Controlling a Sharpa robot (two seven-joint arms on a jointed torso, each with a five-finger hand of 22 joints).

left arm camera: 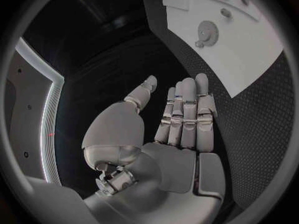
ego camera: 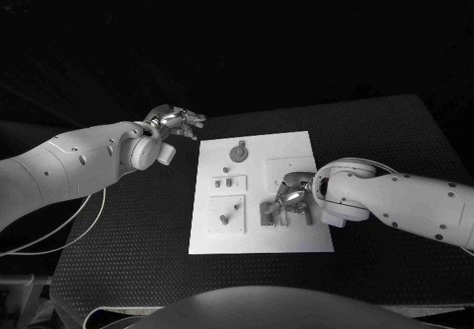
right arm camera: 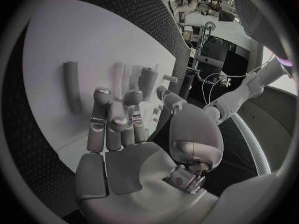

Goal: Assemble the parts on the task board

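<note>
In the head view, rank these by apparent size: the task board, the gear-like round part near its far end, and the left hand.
1. Task board, clearly largest.
2. Left hand.
3. Round part, smallest, though the hand sits farther from the camera, so that gap is unsure.

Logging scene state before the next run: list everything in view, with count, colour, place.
table: one, black, textured top, under everything.
task board: one, white plate, middle of the table.
gear part: one, grey, round and toothed, on the board's far end.
small parts: a few, grey, in the raised block at the board's left-middle; exact count unclear.
pegs: two, grey, on the near-left square block.
left hand: one, silver, off the board past its far-left corner, fingers straight and holding nothing.
right hand: one, silver, over the board's near-right parts; whether it touches them is unclear.
</note>
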